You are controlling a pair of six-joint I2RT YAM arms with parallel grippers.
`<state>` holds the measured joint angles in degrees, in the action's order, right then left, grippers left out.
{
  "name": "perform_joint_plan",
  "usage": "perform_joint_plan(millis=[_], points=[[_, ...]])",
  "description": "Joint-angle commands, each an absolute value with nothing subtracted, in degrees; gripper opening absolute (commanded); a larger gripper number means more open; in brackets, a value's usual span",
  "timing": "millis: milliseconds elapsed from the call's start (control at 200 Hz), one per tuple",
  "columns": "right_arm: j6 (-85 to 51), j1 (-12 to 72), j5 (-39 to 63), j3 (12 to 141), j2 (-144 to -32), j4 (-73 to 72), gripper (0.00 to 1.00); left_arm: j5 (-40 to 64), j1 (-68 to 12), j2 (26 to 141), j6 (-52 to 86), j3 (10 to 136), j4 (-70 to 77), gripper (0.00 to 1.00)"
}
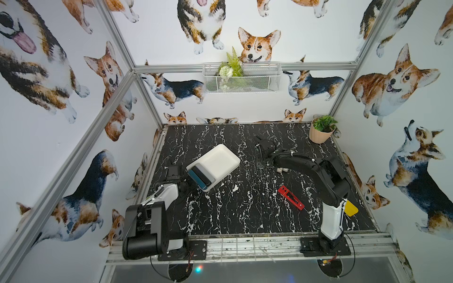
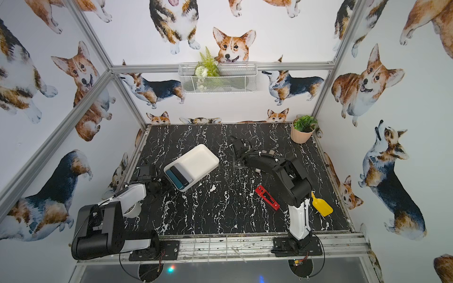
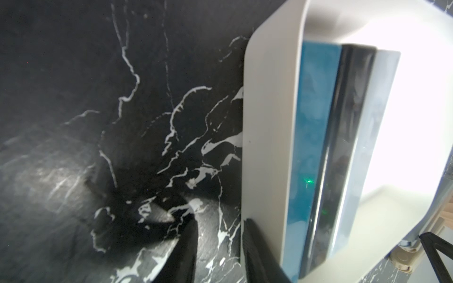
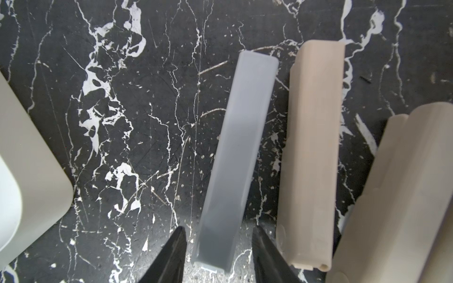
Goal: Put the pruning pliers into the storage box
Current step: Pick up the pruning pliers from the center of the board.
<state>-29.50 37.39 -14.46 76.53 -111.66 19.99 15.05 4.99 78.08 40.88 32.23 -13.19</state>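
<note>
R gripper (image 4: 220, 236), jaws apart astride one end of the slim grey plastic bar (image 4: 240, 152) lying flat on the black marble bench (image 4: 147, 122) beside a beige plastic bar (image 4: 311, 159), shd centre, close square w/o nudging that neighbour, then carry to the shallow white plastic tray (image 4: 29, 171).

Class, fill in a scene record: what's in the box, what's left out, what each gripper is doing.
In storage box: teal bar, black bar, grey bar, side by side
On table: red bar; loose grey bar; at least two beige bars
Right gripper: open, astride the loose grey bar
Left gripper: open, beside the storage box
</note>
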Motion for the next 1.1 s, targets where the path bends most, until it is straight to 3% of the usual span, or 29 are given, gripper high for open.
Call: perform_joint_plan(millis=[0,1096], points=[[-30.59,37.27,-14.46,76.38,-112.03,18.72,0.47,14.50,5.01,78.19,40.87,32.08,-15.03,0.35],[-30.88,37.01,-13.51,76.21,-114.34,17.79,0.40,14.59,5.01,77.96,40.95,31.99,-15.03,0.35]])
